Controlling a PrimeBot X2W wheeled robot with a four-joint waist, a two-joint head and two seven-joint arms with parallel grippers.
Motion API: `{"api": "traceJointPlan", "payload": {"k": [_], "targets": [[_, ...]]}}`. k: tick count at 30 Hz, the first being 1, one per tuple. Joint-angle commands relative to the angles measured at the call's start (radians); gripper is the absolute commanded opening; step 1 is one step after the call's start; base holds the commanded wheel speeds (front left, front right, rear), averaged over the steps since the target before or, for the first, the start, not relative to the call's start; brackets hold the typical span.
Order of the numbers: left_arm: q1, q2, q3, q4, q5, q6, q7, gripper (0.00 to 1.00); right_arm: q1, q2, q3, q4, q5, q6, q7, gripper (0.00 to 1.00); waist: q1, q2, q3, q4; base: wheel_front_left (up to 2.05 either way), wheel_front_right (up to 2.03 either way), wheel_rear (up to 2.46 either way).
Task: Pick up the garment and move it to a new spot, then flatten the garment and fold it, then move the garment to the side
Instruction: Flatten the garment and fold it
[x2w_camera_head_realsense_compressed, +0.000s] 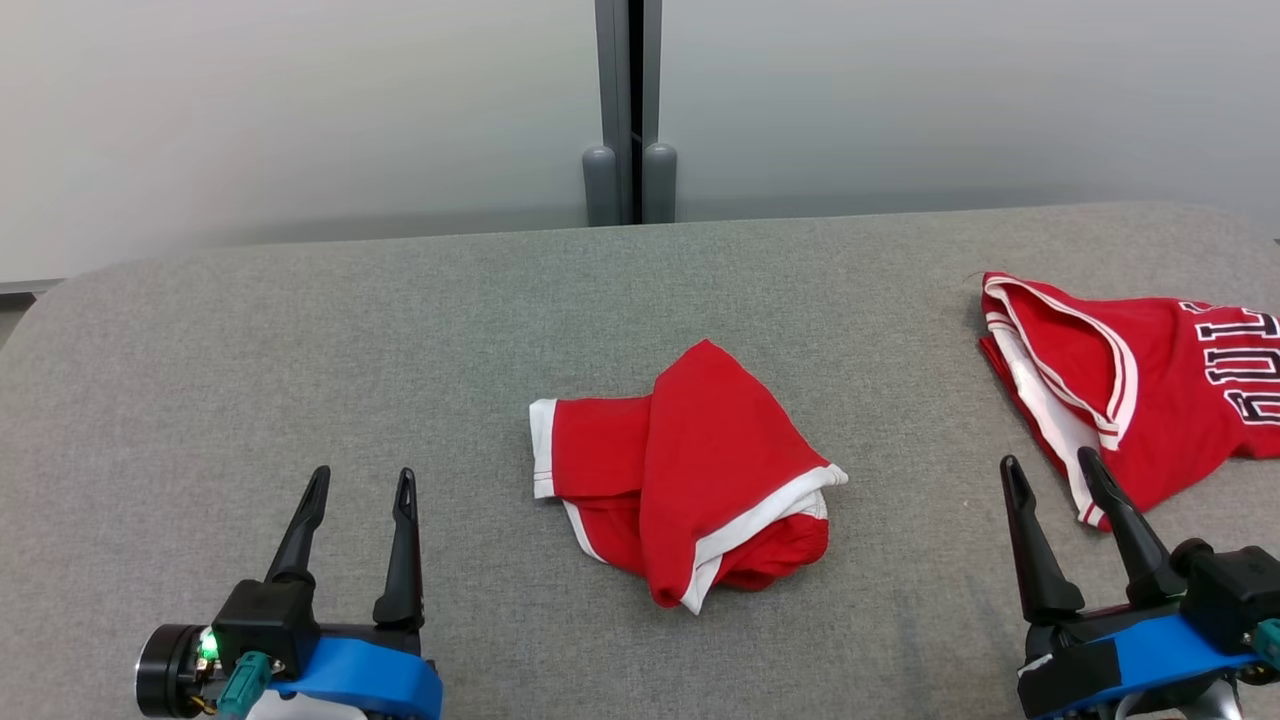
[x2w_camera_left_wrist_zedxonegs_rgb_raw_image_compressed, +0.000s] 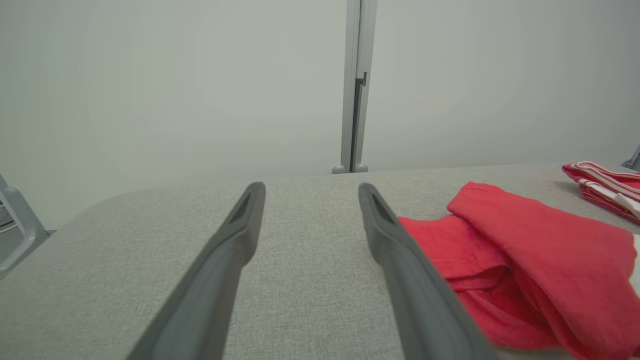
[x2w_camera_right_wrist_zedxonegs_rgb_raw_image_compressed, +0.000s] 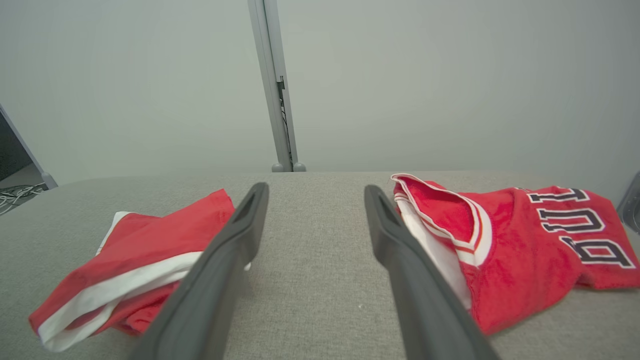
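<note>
Gaping wide and empty: left hand (x2w_camera_head_realsense_compressed: 362, 472), right hand (x2w_camera_head_realsense_compressed: 1048, 457).

The setting looks like a robotics lab or test cell rather than a home. A desk (x2w_camera_head_realsense_compressed: 300, 330) covered in plain grey fabric, with rounded far corners, stands against bare pale partition panels (x2w_camera_head_realsense_compressed: 300, 110) joined by a grey metal post (x2w_camera_head_realsense_compressed: 630, 100). Beyond the desk's left edge a grey metal frame (x2w_camera_left_wrist_zedxonegs_rgb_raw_image_compressed: 22, 212) shows, and loose cables (x2w_camera_right_wrist_zedxonegs_rgb_raw_image_compressed: 15, 192) lie on the floor there.
</note>
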Motion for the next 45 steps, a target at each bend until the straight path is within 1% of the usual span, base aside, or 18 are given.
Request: {"api": "traceJointPlan", "payload": {"k": [1, 6, 10, 13, 14, 15, 18, 20, 21, 22, 26, 28, 36, 39, 42, 44, 45], "targets": [[0.003, 0.006, -0.001, -0.009, 0.004, 0.004, 0.000, 1.00, 0.006, 0.000, -0.003, -0.005, -0.004, 0.001, 0.005, 1.00, 0.0000, 0.0001, 0.002, 0.001, 0.00, 0.00, 0.00], [-0.044, 0.002, -0.043, -0.051, 0.031, -0.013, 0.016, 1.00, -0.001, 0.001, -0.006, -0.010, -0.007, 0.001, 0.005, 1.00, 0.0000, 0.0001, 0.020, 0.007, 0.00, 0.00, 0.00], [-0.124, -0.030, -0.141, -0.097, 0.064, -0.072, 0.070, 1.00, -0.009, 0.004, -0.008, -0.015, -0.009, 0.001, 0.011, 1.00, 0.0000, 0.0001, 0.056, 0.015, 0.00, 0.00, 0.00], [-0.193, -0.065, -0.234, -0.113, 0.086, -0.135, 0.122, 1.00, -0.024, 0.008, -0.001, -0.018, -0.010, 0.001, 0.014, 1.00, 0.0000, 0.0001, 0.092, 0.013, 0.00, 0.00, 0.00], [-0.193, -0.065, -0.234, -0.113, 0.086, -0.135, 0.122, 1.00, -0.024, 0.008, -0.001, -0.018, -0.010, 0.001, 0.014, 1.00, 0.0000, 0.0001, 0.092, 0.013, 0.00, 0.00, 0.00], [-0.217, -0.078, -0.266, -0.111, 0.097, -0.156, 0.138, 1.00, -0.029, 0.010, 0.003, -0.017, -0.009, 0.001, 0.011, 1.00, 0.0000, 0.0001, 0.102, 0.011, 0.00, 0.00, 0.00], [-0.265, -0.114, -0.352, -0.075, 0.109, -0.211, 0.190, 1.00, -0.044, 0.012, 0.007, -0.006, -0.006, 0.000, 0.006, 1.00, 0.0000, 0.0001, 0.130, 0.004, 0.00, 0.00, 0.00], [-0.287, -0.124, -0.390, -0.028, 0.110, -0.231, 0.237, 1.00, -0.053, 0.012, 0.013, 0.003, -0.003, 0.001, -0.002, 1.00, 0.0000, 0.0001, 0.143, -0.005, 0.00, 0.00, 0.00], [-0.318, -0.132, -0.413, 0.070, 0.093, -0.243, 0.314, 1.00, -0.071, 0.009, 0.018, 0.028, 0.006, 0.000, -0.014, 1.00, 0.0000, 0.0001, 0.160, -0.027, 0.00, 0.00, 0.00], [-0.341, -0.125, -0.394, 0.116, 0.078, -0.227, 0.328, 0.00, -0.076, 0.011, 0.010, 0.040, 0.004, 0.000, -0.026, 1.00, 0.0000, 0.0001, 0.163, -0.031, 0.00, 0.00, 0.00], [-0.335, -0.133, -0.357, 0.102, 0.053, -0.204, 0.268, 0.00, -0.077, 0.014, 0.011, 0.045, 0.005, 0.001, -0.026, 1.00, 0.0000, 0.0001, 0.157, -0.028, 0.00, 0.00, 0.00], [-0.318, -0.136, -0.325, 0.094, 0.036, -0.183, 0.234, 0.00, -0.075, 0.016, 0.012, 0.046, 0.008, 0.001, -0.025, 1.00, 0.0000, 0.0001, 0.155, -0.026, 0.00, 0.00, 0.00], [-0.189, -0.144, -0.165, 0.070, -0.070, -0.067, 0.069, 0.00, -0.062, 0.018, 0.004, 0.044, 0.013, 0.001, -0.016, 1.00, 0.0000, 0.0001, 0.151, -0.011, 0.00, 0.00, 0.00], [-0.131, -0.143, -0.123, 0.086, -0.106, -0.038, 0.040, 0.00, -0.061, 0.016, 0.003, 0.043, 0.015, 0.001, -0.012, 1.00, 0.0000, 0.0001, 0.150, -0.003, 0.00, 0.00, 0.00], [-0.080, -0.139, -0.096, 0.119, -0.139, -0.021, 0.033, 0.00, -0.059, 0.016, 0.004, 0.038, 0.013, 0.000, -0.009, 1.00, 0.0000, 0.0001, 0.151, 0.002, 0.00, 0.00, 0.00], [-0.056, -0.143, -0.083, 0.145, -0.167, -0.030, 0.033, 0.00, -0.056, 0.016, 0.004, 0.036, 0.013, 0.001, -0.006, 1.00, 0.0000, 0.0001, 0.150, 0.005, 0.00, 0.00, 0.00], [-0.050, -0.145, -0.079, 0.158, -0.175, -0.035, 0.028, 0.02, -0.054, 0.016, 0.003, 0.035, 0.013, 0.001, -0.004, 1.00, 0.0000, 0.0001, 0.150, 0.008, 0.00, 0.00, 0.00]]}}
